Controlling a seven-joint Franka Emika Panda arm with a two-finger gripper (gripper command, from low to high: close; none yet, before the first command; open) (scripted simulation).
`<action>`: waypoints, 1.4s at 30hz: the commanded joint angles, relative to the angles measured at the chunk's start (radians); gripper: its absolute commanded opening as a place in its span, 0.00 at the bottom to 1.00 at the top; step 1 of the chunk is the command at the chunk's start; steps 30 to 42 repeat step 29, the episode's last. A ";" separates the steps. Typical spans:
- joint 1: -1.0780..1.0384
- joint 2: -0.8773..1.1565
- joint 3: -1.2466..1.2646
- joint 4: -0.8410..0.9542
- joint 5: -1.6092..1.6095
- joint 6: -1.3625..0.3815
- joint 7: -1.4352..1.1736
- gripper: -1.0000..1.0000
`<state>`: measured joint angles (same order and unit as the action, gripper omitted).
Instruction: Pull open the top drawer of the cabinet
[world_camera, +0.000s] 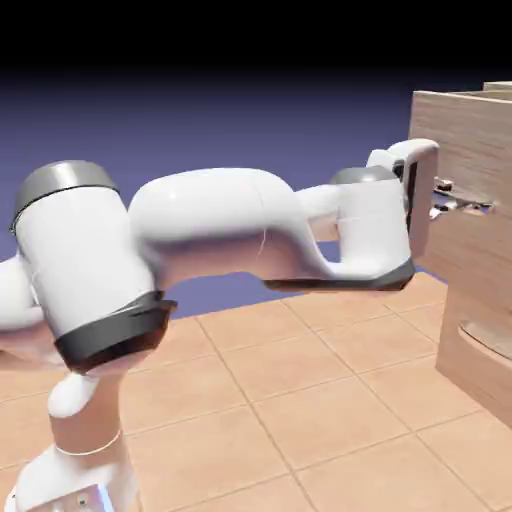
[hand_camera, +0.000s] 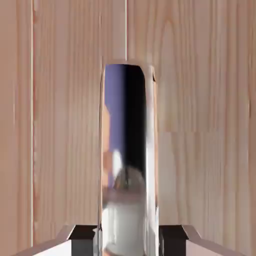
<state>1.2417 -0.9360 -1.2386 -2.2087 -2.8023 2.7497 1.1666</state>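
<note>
The cabinet (world_camera: 470, 300) of light wood grain stands at the exterior view's right edge. Its top drawer (world_camera: 470, 135) has a front that sits a little further out toward the arm than the drawer below. My gripper (world_camera: 462, 203) reaches level onto this front and is shut on the grey metal handle (world_camera: 480, 206). In the hand view the shiny handle (hand_camera: 129, 150) runs up the middle, large. The grey fingertips (hand_camera: 82, 239) press against both of its sides, with my gripper (hand_camera: 129, 241) around it. Wood grain of the top drawer (hand_camera: 200, 125) fills the rest.
The lower drawer's curved handle (world_camera: 490, 340) shows beneath my hand. My white arm (world_camera: 220, 230) spans the picture from the lower left. A tan tiled floor (world_camera: 300, 400) lies below.
</note>
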 joint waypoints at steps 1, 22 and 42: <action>-0.036 -0.009 0.023 -0.030 0.004 0.000 -0.002 0.00; -0.412 -0.055 0.260 -0.272 0.000 0.070 0.094 0.00; -0.466 -0.151 0.274 -0.342 0.080 0.079 -0.032 1.00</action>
